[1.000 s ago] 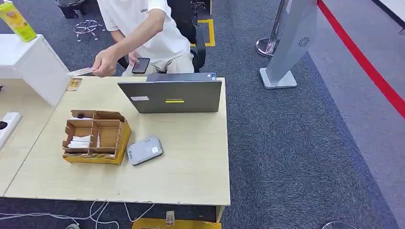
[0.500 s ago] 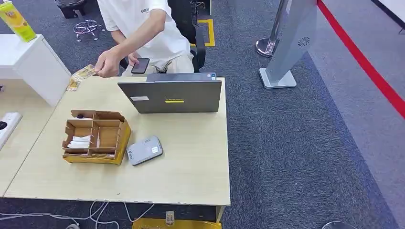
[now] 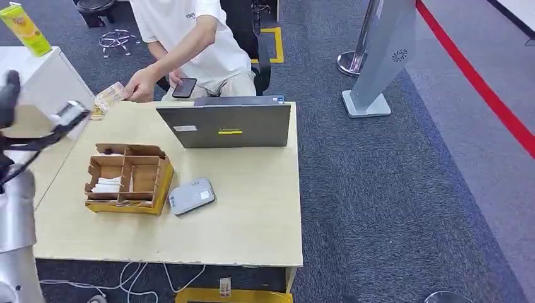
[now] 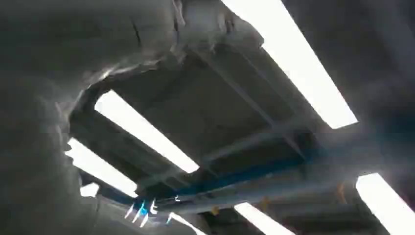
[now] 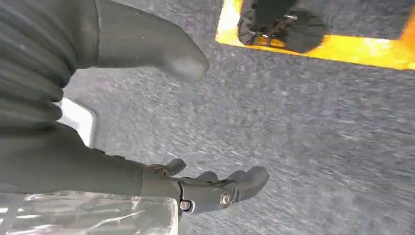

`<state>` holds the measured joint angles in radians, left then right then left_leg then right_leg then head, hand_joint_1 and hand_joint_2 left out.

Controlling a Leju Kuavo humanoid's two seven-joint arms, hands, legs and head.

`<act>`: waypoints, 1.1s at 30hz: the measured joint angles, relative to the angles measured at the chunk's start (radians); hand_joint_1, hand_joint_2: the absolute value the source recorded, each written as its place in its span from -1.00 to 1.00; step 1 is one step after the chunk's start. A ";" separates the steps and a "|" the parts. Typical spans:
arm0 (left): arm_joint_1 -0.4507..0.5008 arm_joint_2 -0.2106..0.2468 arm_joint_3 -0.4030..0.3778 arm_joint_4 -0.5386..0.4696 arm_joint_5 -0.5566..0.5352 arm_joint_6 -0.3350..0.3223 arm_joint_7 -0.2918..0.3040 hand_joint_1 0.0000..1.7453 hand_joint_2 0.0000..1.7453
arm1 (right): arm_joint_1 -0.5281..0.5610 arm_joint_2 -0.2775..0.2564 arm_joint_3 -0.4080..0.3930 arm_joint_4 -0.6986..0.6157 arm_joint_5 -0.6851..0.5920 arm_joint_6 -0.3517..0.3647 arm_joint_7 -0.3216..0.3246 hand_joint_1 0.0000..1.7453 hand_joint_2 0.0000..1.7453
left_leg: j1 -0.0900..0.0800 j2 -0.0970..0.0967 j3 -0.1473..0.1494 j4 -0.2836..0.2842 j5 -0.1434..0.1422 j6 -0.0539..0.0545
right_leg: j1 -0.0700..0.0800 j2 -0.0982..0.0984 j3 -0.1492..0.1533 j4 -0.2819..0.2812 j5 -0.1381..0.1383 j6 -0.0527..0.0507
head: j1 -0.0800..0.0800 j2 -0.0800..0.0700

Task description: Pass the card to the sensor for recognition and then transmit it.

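**Right robot hand (image 5: 122, 171) open over carpet, card (image 3: 110, 96) in a person's grasp**

Right robot hand hangs above grey carpet (image 5: 303, 137) in the right wrist view. Its thumb and dark fingers (image 5: 230, 188) are spread and hold nothing. The left robot hand (image 3: 9, 96) shows as a dark blur at the left edge of the head view, raised on its silver arm (image 3: 14, 233) beside the desk (image 3: 252, 214). Its fingers are spread. Its own wrist view looks up at ceiling lights (image 4: 142, 132), and the hand is blurred there too.

On the near part of the desk stands a cardboard box (image 3: 129, 180) split into compartments, with white slips (image 3: 106, 186) in a left one. The grey sensor (image 3: 191, 197) lies flat just beside the box's right side. Past both, a grey laptop (image 3: 224, 125) stands open with its lid's back toward the camera.

At the desk's far left corner a seated person (image 3: 195, 38) in a white shirt reaches out one hand (image 3: 140, 84) and holds the card just above the desk edge. It is well apart from the sensor and from both robot hands. The other hand holds a phone (image 3: 185, 87) near the lap.

A yellow-green bottle (image 3: 25, 28) stands on a white counter (image 3: 44, 76) at far left. A grey kiosk (image 3: 385, 57) stands on the carpet at far right.
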<state>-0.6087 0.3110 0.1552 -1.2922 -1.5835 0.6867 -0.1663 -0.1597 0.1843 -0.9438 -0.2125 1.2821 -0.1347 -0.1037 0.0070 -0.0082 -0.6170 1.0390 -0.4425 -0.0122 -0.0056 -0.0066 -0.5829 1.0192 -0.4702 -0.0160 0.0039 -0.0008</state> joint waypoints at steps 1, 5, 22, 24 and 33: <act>-0.019 0.012 -0.001 0.057 0.003 0.002 0.020 -1.00 1.00 | 0.003 0.003 0.004 0.001 0.000 0.000 0.001 -1.00 1.00 | -0.002 0.011 -0.003 0.001 0.000 0.000 | 0.000 0.010 -0.006 0.000 0.003 0.000 | -0.006 0.000; -0.076 0.043 -0.039 0.193 0.031 0.005 0.059 -1.00 1.00 | 0.015 0.005 0.014 0.003 -0.002 -0.003 0.006 -1.00 1.00 | -0.003 0.017 -0.009 0.001 -0.001 0.001 | -0.001 0.017 -0.013 -0.001 0.005 0.004 | -0.006 0.000; -0.317 0.062 -0.115 0.708 0.031 -0.289 0.356 -1.00 1.00 | 0.020 0.005 0.016 0.005 -0.018 -0.003 0.031 -1.00 1.00 | -0.002 0.014 -0.013 0.001 0.002 0.002 | -0.001 0.014 -0.015 -0.002 0.005 0.004 | -0.006 0.000; -0.329 0.061 -0.121 0.736 0.031 -0.284 0.357 -1.00 1.00 | 0.021 0.005 0.016 0.005 -0.018 -0.001 0.031 -1.00 1.00 | -0.002 0.015 -0.013 0.001 0.002 0.002 | -0.001 0.015 -0.016 -0.002 0.005 0.004 | -0.006 0.000; -0.341 0.056 -0.127 0.786 0.031 -0.280 0.363 1.00 1.00 | 0.022 0.005 0.016 0.005 -0.018 0.000 0.031 -1.00 1.00 | -0.002 0.015 -0.013 0.001 0.002 0.003 | -0.001 0.015 -0.016 -0.002 0.005 0.004 | -0.005 0.000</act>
<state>-0.9499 0.3674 0.0278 -0.5062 -1.5530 0.4067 0.1972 -0.1376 0.1892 -0.9281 -0.2071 1.2642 -0.1343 -0.0729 0.0047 0.0065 -0.6301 1.0396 -0.4408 -0.0096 -0.0065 0.0082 -0.5987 1.0172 -0.4649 -0.0121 -0.0015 -0.0008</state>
